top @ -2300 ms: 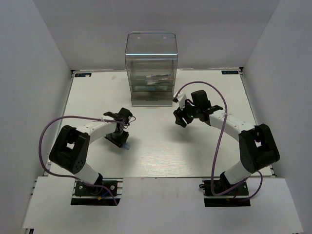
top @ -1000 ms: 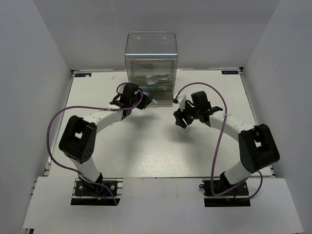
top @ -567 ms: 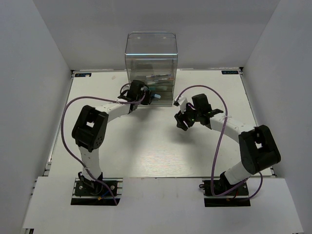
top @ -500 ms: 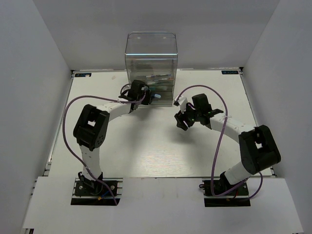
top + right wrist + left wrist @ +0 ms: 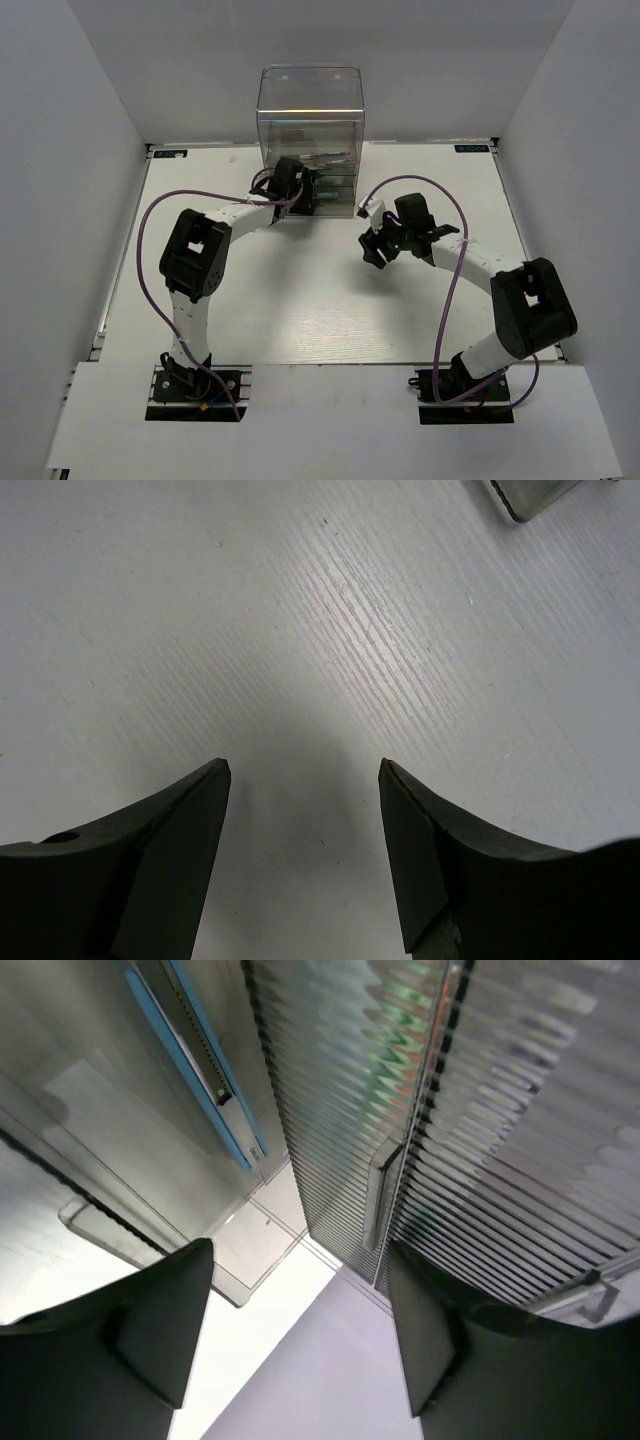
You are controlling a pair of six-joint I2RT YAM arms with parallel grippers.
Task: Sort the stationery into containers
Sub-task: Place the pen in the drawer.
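Just ahead of the left hand (image 5: 298, 1260), fingers apart and holding nothing, stands the tall clear ribbed-plastic cabinet (image 5: 310, 110), a light-blue box cutter inside it up-left of the fingers; the right hand (image 5: 305, 770), also apart, hangs over the white worktop (image 5: 300, 630).

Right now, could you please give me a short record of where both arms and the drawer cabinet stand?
cabinet: clear, drawers stacked, at the far edge of the table
left fingers: open, nothing between them, close up to the ribbed drawer fronts
right fingers: open, nothing between them, above bare table, nearer than the cabinet and to its right
stationery seen: a light-blue piece showing through the clear wall; the rest is too blurred to name
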